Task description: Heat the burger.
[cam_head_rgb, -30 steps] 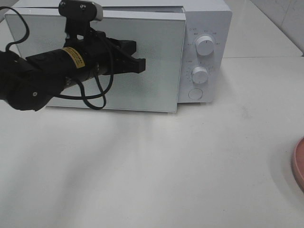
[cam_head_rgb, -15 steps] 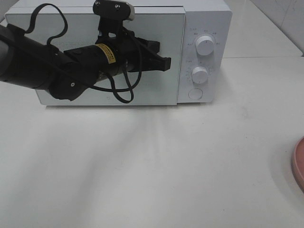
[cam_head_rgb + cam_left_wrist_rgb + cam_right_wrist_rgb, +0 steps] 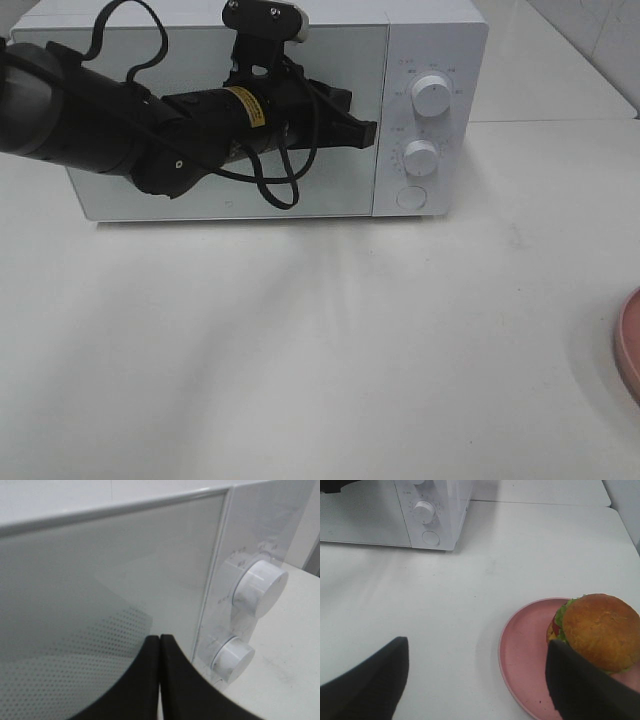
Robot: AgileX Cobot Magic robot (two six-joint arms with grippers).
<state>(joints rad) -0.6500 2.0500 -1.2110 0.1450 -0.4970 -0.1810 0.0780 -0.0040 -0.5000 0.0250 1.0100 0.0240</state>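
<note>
Left end effector pressed shut at the microwave door, burger waiting on its plate

The left end effector (image 3: 366, 133), fingers closed together and empty, sits against the glass door (image 3: 330, 190) of the white microwave (image 3: 430, 30), just beside the two dials (image 3: 260, 587). Well apart on the white worktop (image 3: 350, 350), the burger (image 3: 597, 630) stands on a pink plate (image 3: 525, 655); the right end effector (image 3: 475, 680) hovers near it with fingers spread wide, holding nothing
</note>
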